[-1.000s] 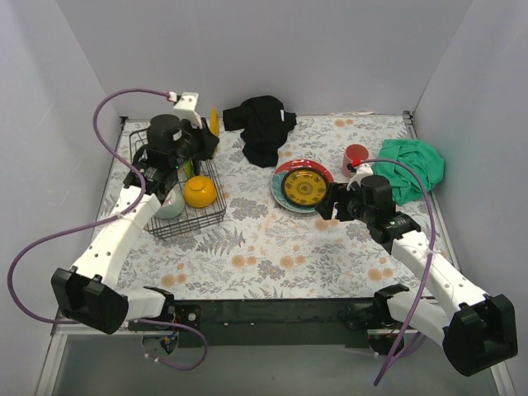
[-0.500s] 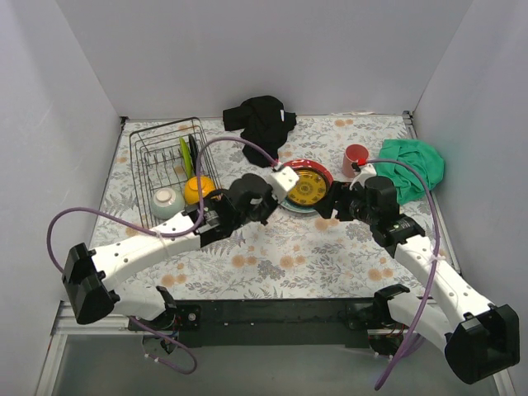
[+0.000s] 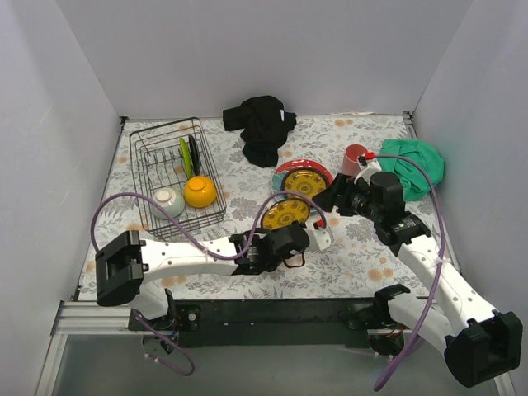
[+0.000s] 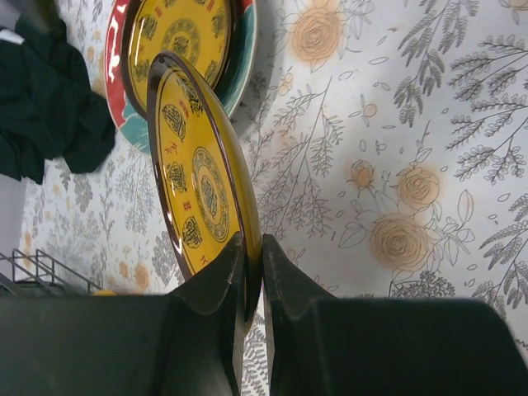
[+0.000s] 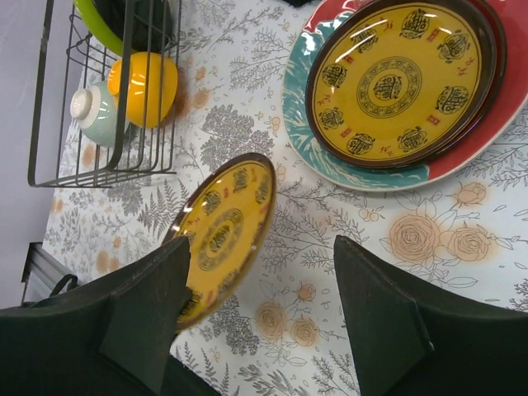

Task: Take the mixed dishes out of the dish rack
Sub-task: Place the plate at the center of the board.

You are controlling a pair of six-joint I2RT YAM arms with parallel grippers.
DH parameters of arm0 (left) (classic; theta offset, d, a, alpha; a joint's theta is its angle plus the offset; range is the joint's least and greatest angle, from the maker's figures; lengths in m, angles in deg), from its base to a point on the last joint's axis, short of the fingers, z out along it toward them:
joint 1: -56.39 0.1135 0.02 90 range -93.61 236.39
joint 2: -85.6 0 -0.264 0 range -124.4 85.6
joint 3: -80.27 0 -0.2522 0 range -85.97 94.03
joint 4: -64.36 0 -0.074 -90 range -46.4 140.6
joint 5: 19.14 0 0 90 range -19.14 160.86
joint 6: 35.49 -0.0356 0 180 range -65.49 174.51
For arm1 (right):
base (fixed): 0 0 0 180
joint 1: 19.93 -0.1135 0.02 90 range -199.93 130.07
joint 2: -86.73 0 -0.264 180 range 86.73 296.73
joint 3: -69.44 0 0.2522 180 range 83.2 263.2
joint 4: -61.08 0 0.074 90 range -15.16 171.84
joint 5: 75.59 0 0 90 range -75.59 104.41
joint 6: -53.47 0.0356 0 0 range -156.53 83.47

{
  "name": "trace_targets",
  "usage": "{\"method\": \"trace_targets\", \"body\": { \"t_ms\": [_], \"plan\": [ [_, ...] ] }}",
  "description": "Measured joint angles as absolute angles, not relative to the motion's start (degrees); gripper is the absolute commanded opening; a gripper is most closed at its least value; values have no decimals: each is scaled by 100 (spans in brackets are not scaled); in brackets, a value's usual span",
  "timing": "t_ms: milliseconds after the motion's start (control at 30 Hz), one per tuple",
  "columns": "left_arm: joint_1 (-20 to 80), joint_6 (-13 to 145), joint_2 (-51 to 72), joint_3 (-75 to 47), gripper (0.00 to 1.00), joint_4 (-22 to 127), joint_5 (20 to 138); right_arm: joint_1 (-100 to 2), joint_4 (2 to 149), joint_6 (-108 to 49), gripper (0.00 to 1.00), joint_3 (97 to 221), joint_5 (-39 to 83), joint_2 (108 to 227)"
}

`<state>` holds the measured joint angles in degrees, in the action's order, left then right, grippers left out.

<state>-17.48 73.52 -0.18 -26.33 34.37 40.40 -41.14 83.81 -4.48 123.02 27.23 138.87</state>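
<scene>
My left gripper [image 3: 289,230] is shut on the rim of a yellow patterned plate [image 3: 286,214], which stands on edge above the middle of the table. The left wrist view shows the fingertips [image 4: 235,252] pinching that plate [image 4: 198,173] at its lower rim. Just beyond lies a red-rimmed plate [image 3: 285,171] with a second yellow plate [image 3: 305,186] on it. My right gripper [image 3: 337,200] hangs open beside that stack, holding nothing [image 5: 262,247]. The dish rack [image 3: 161,153] at the left holds a green plate [image 3: 186,157], a black plate [image 3: 194,154], an orange bowl [image 3: 200,191] and a white bowl [image 3: 167,201].
A pink-red cup [image 3: 355,157] stands behind the right gripper, next to a green cloth [image 3: 412,165]. A black cloth [image 3: 262,125] lies at the back centre. White walls enclose the table on three sides.
My left arm has swung from the rack to the middle of the table, carrying the yellow plate. The right gripper has barely shifted beside the plate stack.
</scene>
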Motion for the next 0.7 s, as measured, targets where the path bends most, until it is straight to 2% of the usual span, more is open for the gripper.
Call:
{"method": "trace_targets", "body": {
  "t_ms": [367, 467, 567, 667, 700],
  "plan": [
    [-2176, 6541, -789, -2635, 0, 4219, 3426, -4105, 8586, -393, 74, 12328, 3208, 14705],
    [-2196, 6425, -807, -2635, 0, 4353, 3352, -4105, 8654, -420, 68, 12328, 3260, 14847],
    [-2229, 6355, -807, -2635, 0, 4492, 3306, -4103, 8680, -452, 54, 12328, 3315, 14978],
    [-2262, 6325, -807, -2635, 2, 4580, 3291, -4103, 8678, -509, 24, 12328, 3422, 15111],
    [-2262, 6322, -807, -2635, 3, 4602, 3295, -4103, 8674, -500, 20, 12326, 3455, 15133]
  ]
}}
